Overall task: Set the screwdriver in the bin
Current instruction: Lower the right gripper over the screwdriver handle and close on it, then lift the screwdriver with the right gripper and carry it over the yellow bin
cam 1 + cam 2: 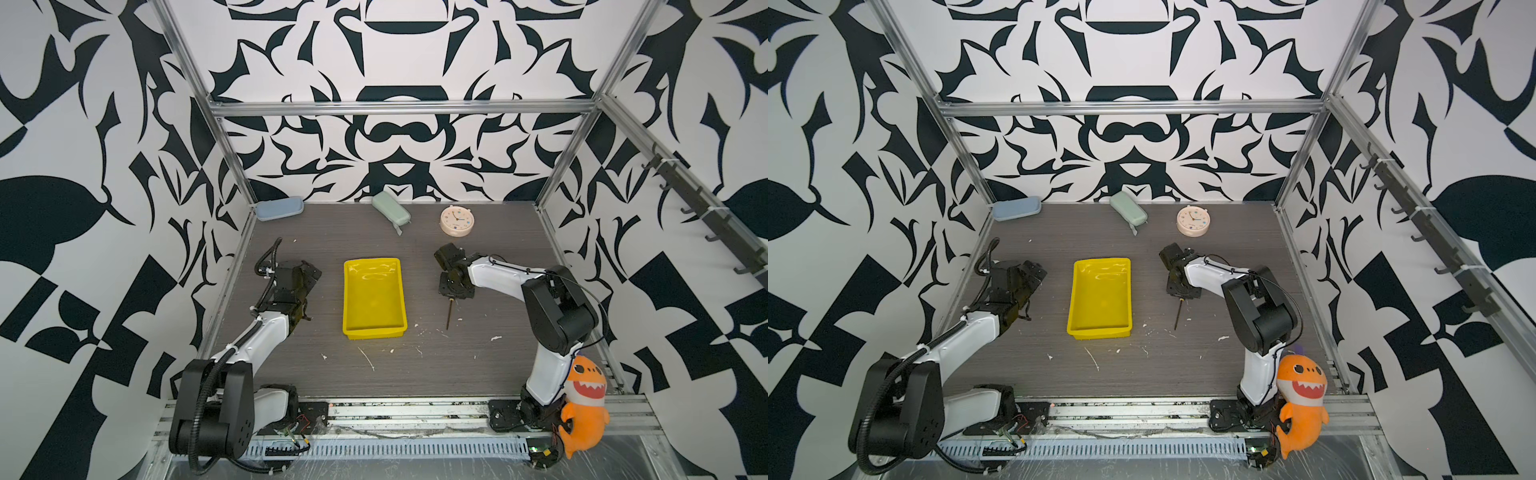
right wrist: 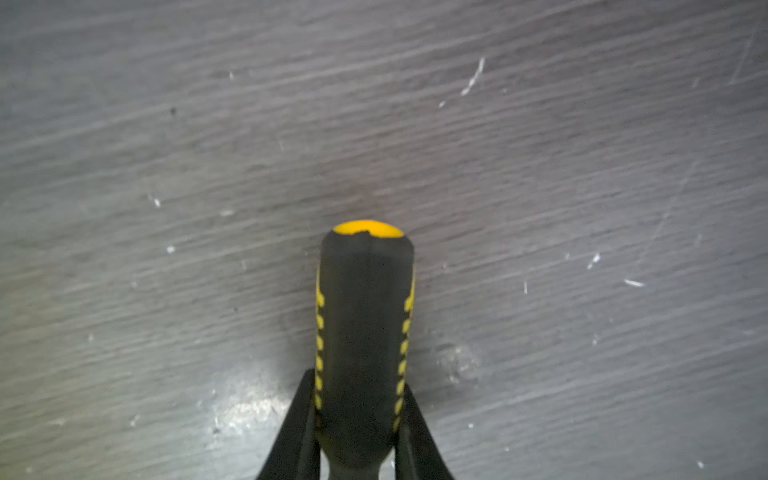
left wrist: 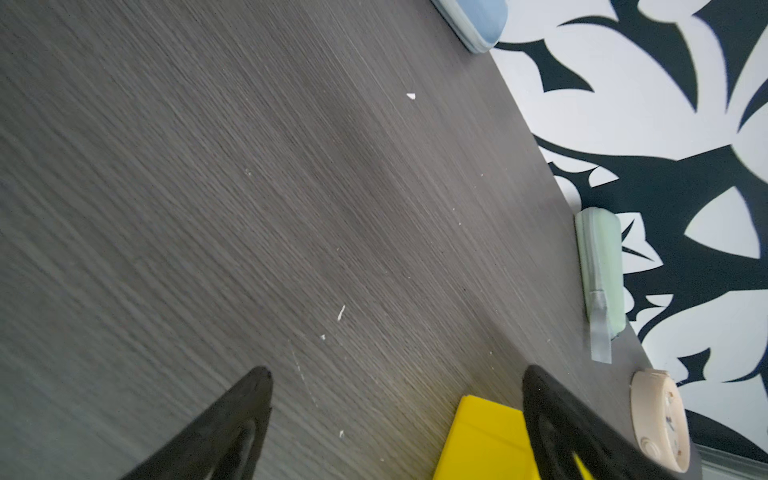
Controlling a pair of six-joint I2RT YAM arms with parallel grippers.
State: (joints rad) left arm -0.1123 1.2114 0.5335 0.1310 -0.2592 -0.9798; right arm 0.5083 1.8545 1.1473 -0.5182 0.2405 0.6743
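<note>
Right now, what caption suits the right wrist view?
Right end effector shut on the screwdriver handle, grey table behind.

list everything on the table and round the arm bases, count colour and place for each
table: one, dark grey wood grain, floor of the cell
bin: one, yellow, middle of the table, empty
screwdriver: one, black handle with yellow marks, right of the bin, held by its handle
blue case: one, pale blue, back left corner
green case: one, pale green, back middle by the wall
clock: one, cream, back, right of the green case
plush toy: one, orange, front right corner
white flecks: several, white, scattered on the front half
left gripper: one, black, left of the bin, open, empty
right gripper: one, black, shut on the screwdriver
</note>
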